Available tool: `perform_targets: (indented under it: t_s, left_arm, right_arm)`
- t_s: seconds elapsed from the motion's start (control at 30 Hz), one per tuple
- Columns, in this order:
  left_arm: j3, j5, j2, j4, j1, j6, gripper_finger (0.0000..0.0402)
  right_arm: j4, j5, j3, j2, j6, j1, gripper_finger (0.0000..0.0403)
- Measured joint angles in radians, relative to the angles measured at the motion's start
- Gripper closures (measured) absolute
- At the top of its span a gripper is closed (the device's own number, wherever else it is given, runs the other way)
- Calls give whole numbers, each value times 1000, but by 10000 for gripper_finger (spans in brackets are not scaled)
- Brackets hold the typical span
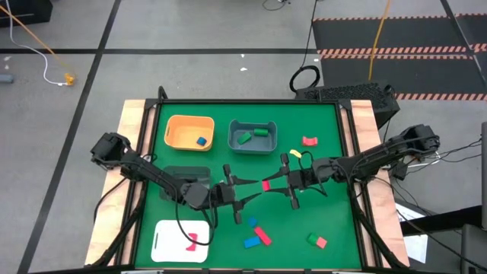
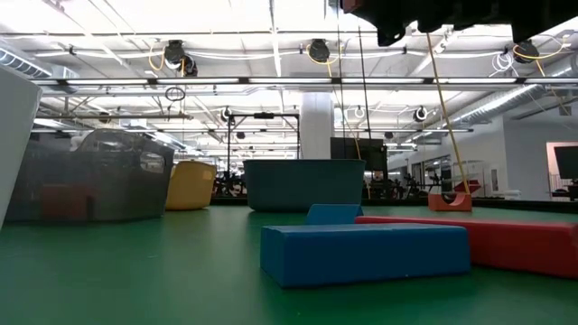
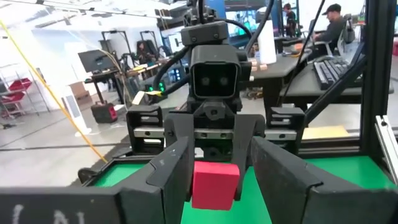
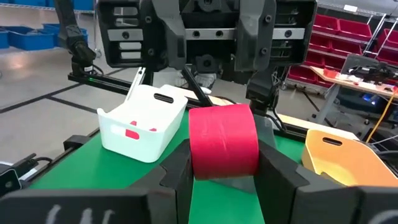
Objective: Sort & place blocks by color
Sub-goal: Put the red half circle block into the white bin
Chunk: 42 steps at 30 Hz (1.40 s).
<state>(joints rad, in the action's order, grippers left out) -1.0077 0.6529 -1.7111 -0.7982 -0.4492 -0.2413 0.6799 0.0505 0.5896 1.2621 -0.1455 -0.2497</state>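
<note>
So far the sort is partly done. At the near left, the white tray (image 1: 163, 242) holds a couple of red blocks (image 1: 195, 242). Farther back, the orange bin (image 1: 179, 129) has one blue block (image 1: 202, 141) in it, and the grey bin (image 1: 251, 146) to its right holds two green blocks (image 1: 244, 138).

At mid-tabletop (image 1: 335, 213) the two arms meet nose to nose over a red block (image 4: 224, 148). The left gripper (image 3: 217, 183) has its fingers spread around the block with green showing in the gap on one side, so I judge them released. The right gripper (image 4: 224, 169) has its fingers clenched on the block's two sides, clear of the tabletop.

Seven more blocks are loose:
- a blue cube (image 1: 253, 221), a red bar (image 1: 262, 235) and a blue bar (image 1: 251, 243) near centre
- a green (image 1: 311, 239) and red (image 1: 321, 243) pair near right
- a yellow block (image 1: 295, 154) and a red piece (image 1: 309, 141) far right

A dark bin (image 1: 173, 176) lies under the left arm, and I can't see inside it. In the low view, blue and red bars close to the lens block most of the tabletop, and the arms are cut off at the top.
</note>
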Motion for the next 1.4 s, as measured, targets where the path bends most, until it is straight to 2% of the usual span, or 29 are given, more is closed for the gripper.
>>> perform_targets:
  t_s: [0.23, 0.4, 0.57, 1.07, 1.4]
  left_arm:
    - [0, 1, 0, 2, 6, 61, 229]
    - [0, -4, 0, 44, 6, 41, 228]
    - [0, -110, 0, 62, 6, 40, 226]
    - [0, -121, 1, 33, 12, 116, 138]
    - [0, -102, 1, 39, 56, 183, 123]
  right_arm:
    - [-4, 0, 0, 0, 2, 0, 287]
    - [-4, 0, 0, 0, 2, 0, 274]
    - [-4, 0, 0, 0, 3, 0, 285]
    - [4, 4, 0, 0, 27, 0, 285]
    - [46, 1, 0, 0, 0, 0, 285]
